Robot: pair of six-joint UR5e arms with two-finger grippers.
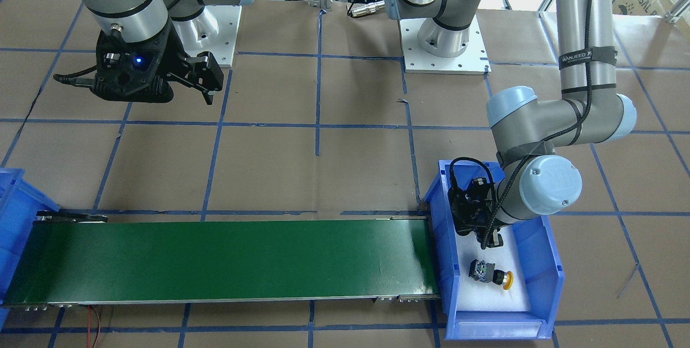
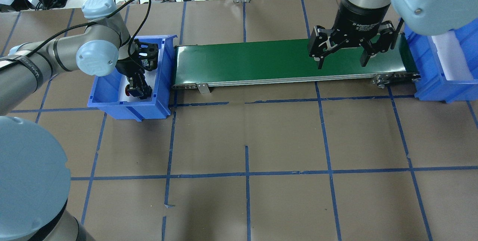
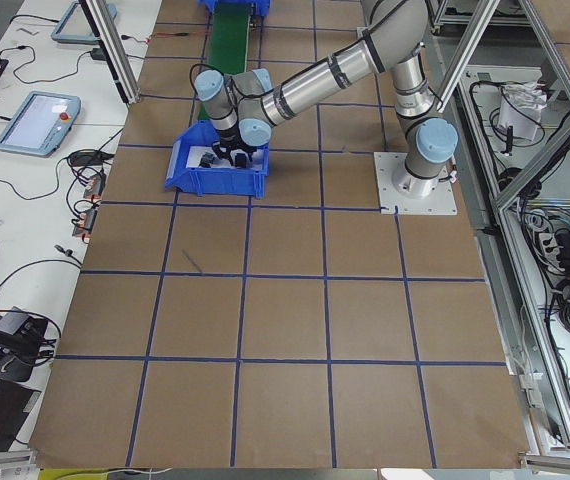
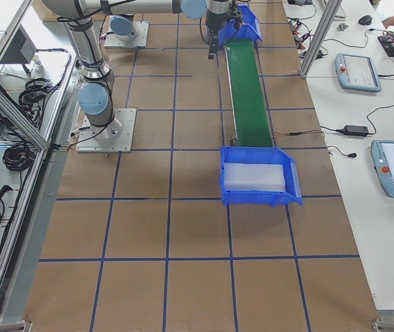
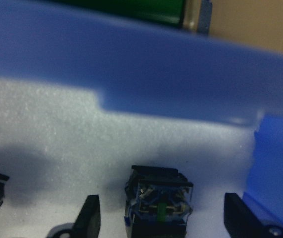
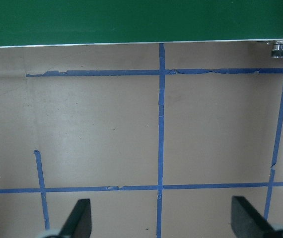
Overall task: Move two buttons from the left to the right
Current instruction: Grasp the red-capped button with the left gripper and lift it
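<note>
The yellow button lies on its side on the white foam in the blue bin on my left. The red button is in the same bin; the left wrist view shows its boxy contact block between my left gripper's fingers. My left gripper is down in the bin and open, one finger on each side of that block, apart from it. My right gripper hangs open and empty above the table beside the right end of the green conveyor belt.
A second blue bin with white foam stands at the belt's right end. Brown paper with a blue tape grid covers the table. In the left wrist view the bin wall is close ahead.
</note>
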